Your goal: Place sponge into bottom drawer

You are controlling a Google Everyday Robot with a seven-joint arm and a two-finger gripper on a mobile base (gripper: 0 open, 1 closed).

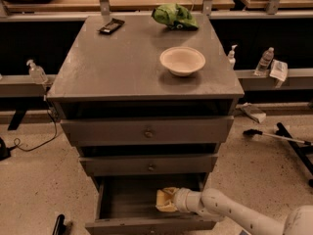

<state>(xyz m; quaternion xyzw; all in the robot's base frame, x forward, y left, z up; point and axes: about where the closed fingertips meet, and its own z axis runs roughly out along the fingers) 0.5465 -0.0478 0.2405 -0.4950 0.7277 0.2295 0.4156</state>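
Observation:
The bottom drawer [126, 199] of the grey cabinet is pulled open, and its dark interior shows. My gripper [169, 195] reaches into it from the right on a white arm [230, 213], at the drawer's right half. The pale yellow sponge [163, 206] is at the gripper's tip, inside the drawer. I cannot tell whether it is held or rests on the drawer floor. Part of the sponge is hidden by the gripper.
The two shallower drawers [146, 131] above are nearly closed. On the cabinet top [112, 67] stand a white bowl [182, 60], a green crumpled bag [174, 16] and a black device [111, 26]. Bottles [265, 60] stand on the side ledges. A black tool [274, 136] lies on the floor at right.

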